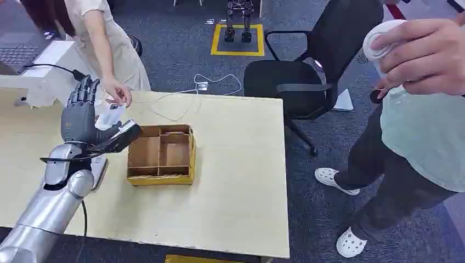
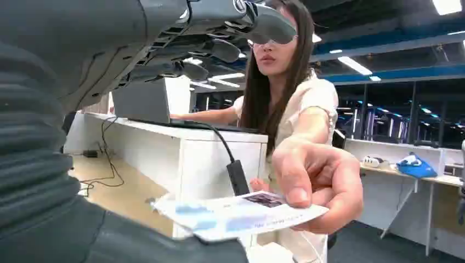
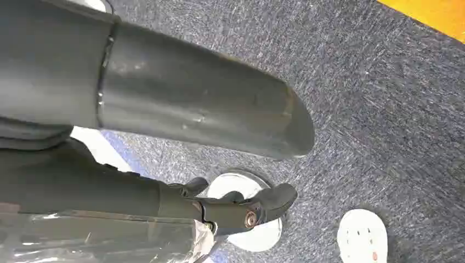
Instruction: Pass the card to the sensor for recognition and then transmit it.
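My left hand [image 1: 80, 114] is raised over the left part of the table [image 1: 241, 181], its fingers [image 2: 219, 33] spread upright and the thumb apart below them. A person's hand [image 1: 117, 90] pinches a white card [image 1: 110, 116] with blue print [image 2: 241, 215] and holds it clear of my palm, between thumb and fingers; my fingers are not closed on it. Just under the card is my own dark wrist camera [image 1: 123, 136]. My right hand [image 3: 219, 123] hangs over the carpet, fingers stretched out, nothing in it.
A wooden box [image 1: 162, 155] with compartments sits right of my left hand. A white cable [image 1: 175, 104] trails over the table's far edge. A black office chair [image 1: 296, 82] stands beyond the table. A second person [image 1: 422, 126] stands at the right, holding a white controller [image 1: 384, 38].
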